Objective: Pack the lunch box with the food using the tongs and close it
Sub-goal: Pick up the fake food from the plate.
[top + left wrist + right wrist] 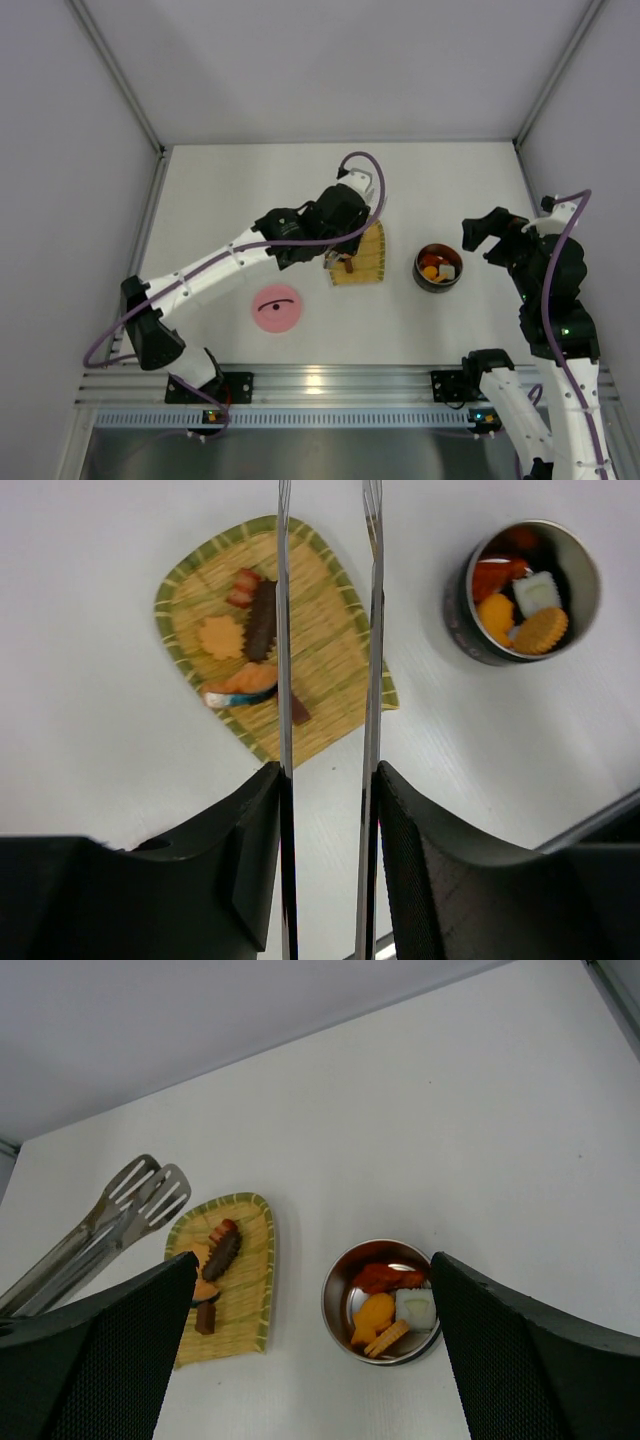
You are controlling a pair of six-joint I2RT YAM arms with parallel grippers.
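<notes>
In the top view, the left arm reaches from the lower left to the middle of the table (230,200). Its left hand (343,245) hangs over the upper left part of a yellow woven tray (372,262). The tongs are hard to make out here under the hand. The lunch box (438,268), a small round steel bowl, stands open just right of the tray, apart from it, with food (436,267) inside. Its pink lid (278,307), with a thin black curved handle, lies flat on the table to the lower left of the tray, well apart from the box. The right hand (480,236) is right of the box, touching nothing.

In the left wrist view, the left hand (328,772) is clenched on the tongs (283,680). One black finger presses on each slim arm. The arms stand apart and run up out of the top of the frame, the left one crossing the tray (330,670). Orange, dark brown and reddish pieces lie on the tray. The lunch box (458,605) at the upper right holds orange, red and white pieces.

In the right wrist view, the right hand (312,1260) is released, its fingers (100,1360) spread wide with nothing between them. The slotted tong tips show at the upper left, above the tray (255,1290). The lunch box (335,1305) sits low in the middle.
</notes>
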